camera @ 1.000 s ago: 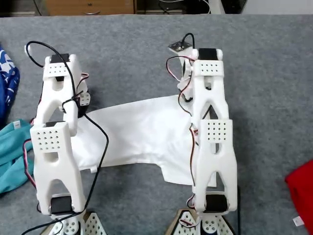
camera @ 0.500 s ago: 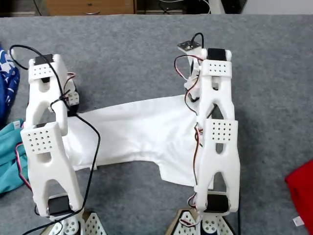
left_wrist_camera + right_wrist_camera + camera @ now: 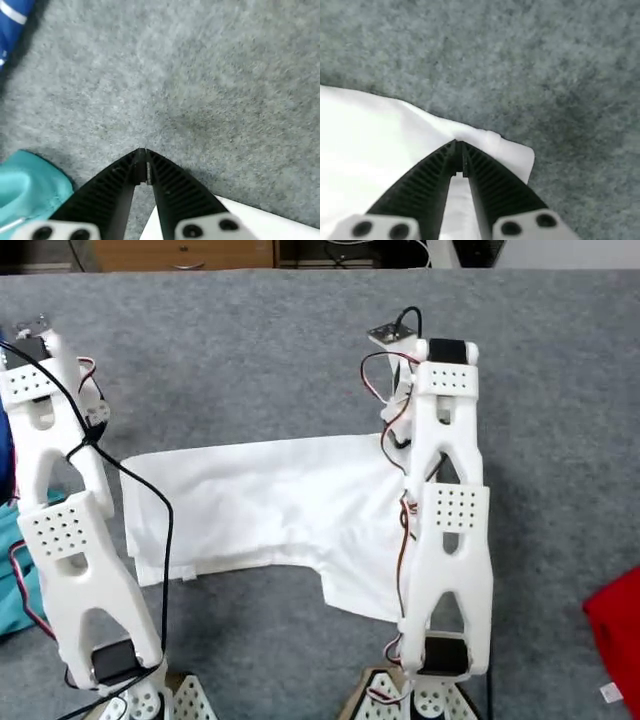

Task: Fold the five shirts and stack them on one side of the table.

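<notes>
Over the last second the left arm has swung out toward the upper left of the high view. The crumpled white cotton shirt [image 3: 260, 505] has been drawn wider and flatter, and its left edge now sits further left on the grey felt-like table cover [image 3: 250, 340].

The left gripper [image 3: 142, 152] has its claw pressed together on nothing. It sits over bare cover just off the shirt's corner, with a bunched teal cloth [image 3: 25, 185] at the lower left of its wrist view.

The right gripper [image 3: 458, 145] is also pressed together, at the shirt's upper right edge. It seems to pinch a small raised ridge of fabric there, though the tips hide the contact.

The shirt lies mid-frame between the arms, with one flap reaching toward the lower middle.

This looks like the straightening step after the first fold. To do it well, the right claw should hold its corner as an anchor. The left should open and take the near corner low against the cover, then pull only until the wrinkles go, keeping clear of the teal cloth.
</notes>
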Controlling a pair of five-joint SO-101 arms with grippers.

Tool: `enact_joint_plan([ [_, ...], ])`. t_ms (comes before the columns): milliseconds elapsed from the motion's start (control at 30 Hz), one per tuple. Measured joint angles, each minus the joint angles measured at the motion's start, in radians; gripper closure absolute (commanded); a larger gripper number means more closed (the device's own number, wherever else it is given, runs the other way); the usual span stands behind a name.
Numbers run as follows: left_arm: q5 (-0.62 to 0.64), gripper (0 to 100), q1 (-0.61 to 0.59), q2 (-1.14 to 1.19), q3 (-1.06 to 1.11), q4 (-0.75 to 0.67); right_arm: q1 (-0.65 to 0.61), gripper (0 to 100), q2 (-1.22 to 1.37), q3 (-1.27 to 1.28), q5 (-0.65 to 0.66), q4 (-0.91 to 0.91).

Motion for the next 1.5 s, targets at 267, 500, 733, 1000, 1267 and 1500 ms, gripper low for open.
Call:
enact_joint_plan([
  [267,0.055,98,0.098,0.000,-0.040,0.089,0.011,99.1,-0.060,-0.063,0.000,0.009],
  [500,0.055,98,0.236,-0.060,-0.015,0.094,-0.012,99.0,-0.296,0.060,0.020,0.009],
  [733,-0.020,98,0.402,-0.433,0.361,0.094,-0.038,99.0,-0.713,0.433,0.244,0.012],
  [1000,-0.037,98,0.423,-0.930,0.901,0.005,-0.100,94.7,-1.327,1.145,0.511,-0.068],
  [1267,-0.152,98,0.311,-1.418,1.439,-0.153,-0.153,90.7,-1.835,1.935,0.773,-0.255],
  [1500,-0.160,98,0.184,-1.718,1.623,-0.172,-0.230,78.7,-1.956,2.265,0.790,-0.327],
])
